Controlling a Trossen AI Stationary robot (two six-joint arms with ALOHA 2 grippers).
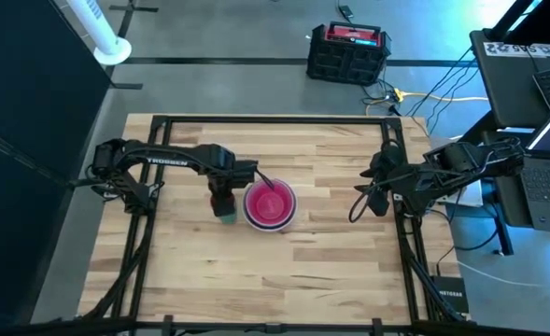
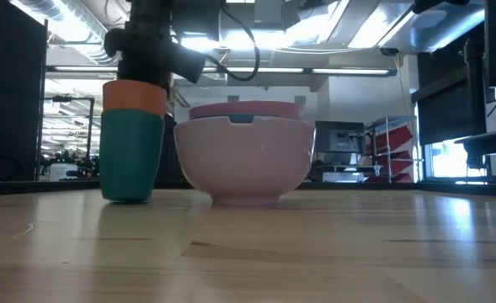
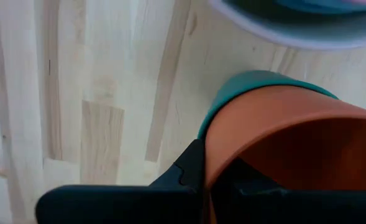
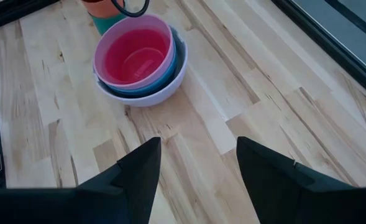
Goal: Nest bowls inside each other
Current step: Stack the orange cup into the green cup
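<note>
left gripper (image 1: 224, 207) jaws clenched on orange cup's (image 3: 282, 134) rim in teal cup (image 2: 130, 151) | right gripper (image 4: 198, 168) released | risk: cups tipping against nested bowls (image 1: 270, 205) on bench (image 1: 331, 252)

**Colours on the Table**

Bowl stack (image 4: 140, 61), upper left of frame: white outermost, then dark blue, grey-blue, pale pink, magenta innermost. Stacked cups (image 2: 133, 139), left of frame: orange seated in teal. Table (image 1: 331, 243): pale wood in butcher-block strips. Arms: black.
</note>
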